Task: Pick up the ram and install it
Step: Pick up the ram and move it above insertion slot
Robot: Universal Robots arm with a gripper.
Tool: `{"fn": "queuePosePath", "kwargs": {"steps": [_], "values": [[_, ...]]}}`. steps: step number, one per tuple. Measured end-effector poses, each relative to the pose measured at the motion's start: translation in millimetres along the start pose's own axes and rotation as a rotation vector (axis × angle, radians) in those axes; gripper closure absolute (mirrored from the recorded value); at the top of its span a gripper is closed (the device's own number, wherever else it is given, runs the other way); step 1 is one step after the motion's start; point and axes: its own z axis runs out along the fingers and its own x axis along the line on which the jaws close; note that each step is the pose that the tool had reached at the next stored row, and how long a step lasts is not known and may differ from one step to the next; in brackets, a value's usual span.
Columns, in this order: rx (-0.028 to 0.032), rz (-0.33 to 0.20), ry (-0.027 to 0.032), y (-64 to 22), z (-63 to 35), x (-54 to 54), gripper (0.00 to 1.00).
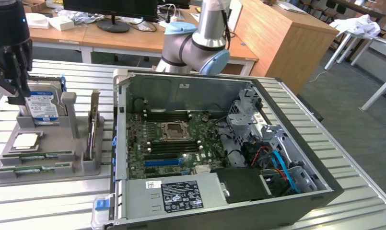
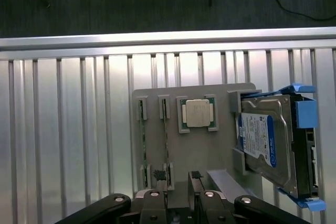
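Grey slatted metal table (image 1: 52, 201), exterior view: cut off at the frame's edges; it carries a grey plastic parts holder (image 1: 45, 175) and an open black computer case (image 1: 321, 191).
Ram, exterior view: two green memory sticks (image 1: 36, 155) stand on edge in the holder's slots. Their long axes run towards the exterior view's left and right, and little but their top edges shows.
Claw, exterior view: the black two-finger gripper (image 1: 10, 91) hangs above the holder's far end, by the blue-labelled hard drive (image 1: 42, 108). Its upper part is cropped and its tips are hard to make out.
Ram, wrist view: the green memory sticks (image 2: 165, 129) appear edge-on as thin parallel strips, beside a square silver processor (image 2: 196, 114).
Claw, wrist view: the gripper (image 2: 177, 176) is cut off by the frame. Its fingers (image 2: 156, 176) stand apart and empty, and the end of the stick nearer the processor shows between the tips.
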Motion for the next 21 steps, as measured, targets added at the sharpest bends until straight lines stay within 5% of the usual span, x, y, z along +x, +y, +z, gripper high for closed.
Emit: {"fn": "queuePosePath", "kwargs": {"steps": [21], "values": [[0.0,0.0,0.0,-0.7,15.3,0.4,0.7]]}}
